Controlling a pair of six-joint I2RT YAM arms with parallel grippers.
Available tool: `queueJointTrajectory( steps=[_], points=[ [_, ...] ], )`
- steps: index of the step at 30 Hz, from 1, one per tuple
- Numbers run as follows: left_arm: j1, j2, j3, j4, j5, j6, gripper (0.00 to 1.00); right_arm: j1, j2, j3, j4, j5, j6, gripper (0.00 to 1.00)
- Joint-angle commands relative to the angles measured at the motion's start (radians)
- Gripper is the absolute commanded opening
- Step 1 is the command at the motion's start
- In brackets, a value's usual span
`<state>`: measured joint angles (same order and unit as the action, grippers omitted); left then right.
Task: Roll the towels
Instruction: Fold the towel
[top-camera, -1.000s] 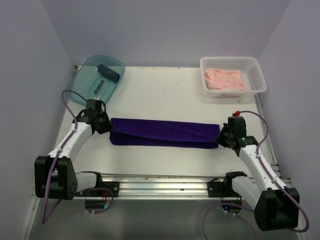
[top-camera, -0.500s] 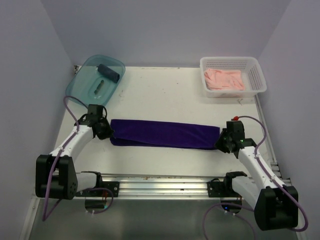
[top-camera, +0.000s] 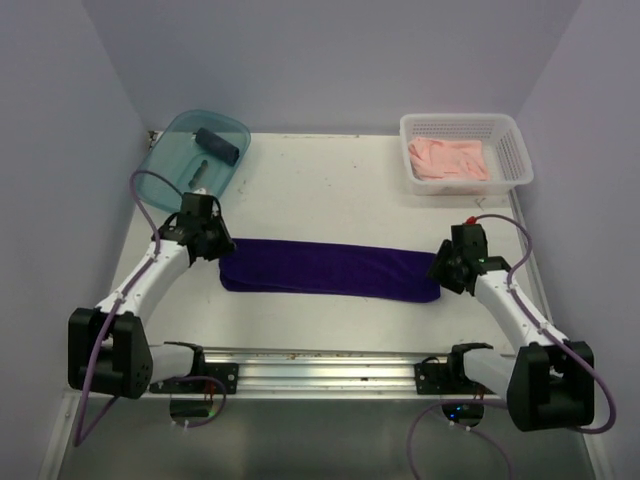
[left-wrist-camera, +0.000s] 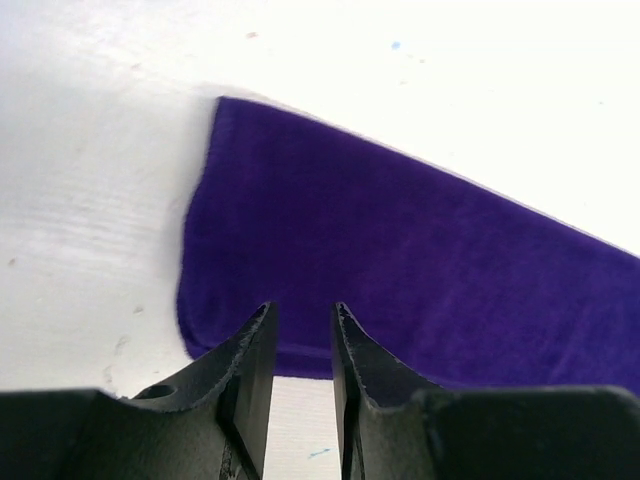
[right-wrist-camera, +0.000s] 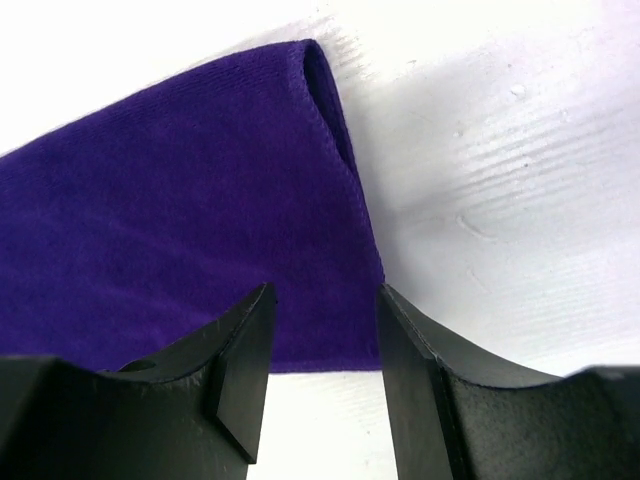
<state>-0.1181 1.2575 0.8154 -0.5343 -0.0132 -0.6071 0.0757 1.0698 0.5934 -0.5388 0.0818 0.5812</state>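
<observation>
Two containers: tub with rolled blue towel; basket with pink towel; left hand narrow, right hand wider, both empty

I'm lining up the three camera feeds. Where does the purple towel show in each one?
Top external: the purple towel lies as a long strip across the middle of the picture.
Left wrist: its left end fills the centre and right.
Right wrist: its right end fills the left and centre.
Shared landmark: the white table around the towel, seen at left and at right in the wrist views.
</observation>
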Motion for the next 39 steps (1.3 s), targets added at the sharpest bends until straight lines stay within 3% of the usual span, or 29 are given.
queueJointTrajectory(
  steps=[1,8,14,15,18,22,29,39],
  points=[
    [-0.063,0.06,0.071,0.049,-0.007,0.043,0.31,-0.014,0.079,0.04,0.052,0.01,-0.044,0.49],
    [-0.069,0.2,0.087,0.094,0.026,0.061,0.28,-0.063,0.217,0.031,0.151,-0.046,-0.055,0.45],
    [-0.071,0.278,0.035,0.141,-0.013,0.017,0.28,-0.063,0.262,-0.001,0.24,-0.079,-0.018,0.31],
    [-0.08,0.296,0.027,0.154,-0.014,0.012,0.28,-0.063,0.266,0.0,0.249,-0.079,-0.011,0.27],
    [-0.1,0.322,-0.01,0.184,-0.011,-0.009,0.27,-0.063,0.291,0.014,0.24,-0.079,-0.004,0.0],
    [-0.13,0.338,-0.073,0.227,0.004,-0.036,0.27,-0.063,0.23,0.025,0.206,-0.039,-0.011,0.0],
    [-0.196,0.349,-0.168,0.301,0.039,-0.095,0.25,-0.062,-0.029,0.114,0.073,0.009,-0.066,0.0],
    [-0.477,0.338,-0.124,0.272,0.018,-0.2,0.25,-0.059,-0.122,0.344,-0.084,-0.03,-0.103,0.0]
  ],
)
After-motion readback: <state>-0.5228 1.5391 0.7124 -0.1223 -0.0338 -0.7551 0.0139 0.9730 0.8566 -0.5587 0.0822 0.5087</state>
